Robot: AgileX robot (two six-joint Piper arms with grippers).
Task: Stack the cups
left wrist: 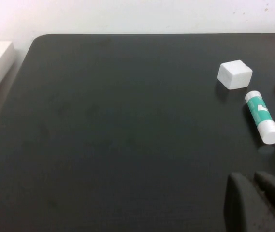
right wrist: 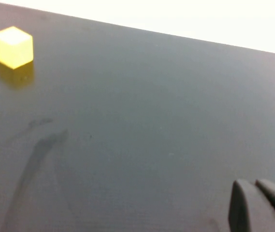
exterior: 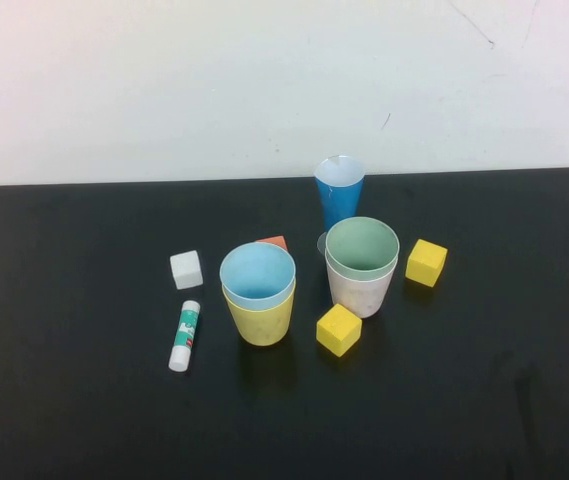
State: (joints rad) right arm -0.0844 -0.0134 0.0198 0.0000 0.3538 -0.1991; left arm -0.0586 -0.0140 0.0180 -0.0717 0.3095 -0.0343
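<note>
- My left gripper point(left wrist: 255, 193) hangs above the table point(exterior: 64, 400), jaws pressed together, empty.
- My right gripper point(right wrist: 255, 200) likewise.
- Light blue cup point(exterior: 257, 273) sits in yellow cup point(exterior: 261, 320); green cup point(exterior: 362, 246) in pink cup point(exterior: 360, 290), mid-table.

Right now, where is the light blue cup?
In the high view the light blue cup sits nested inside the yellow cup, just left of the table's middle, with the glue stick to its left and the green-in-pink pair to its right.
</note>
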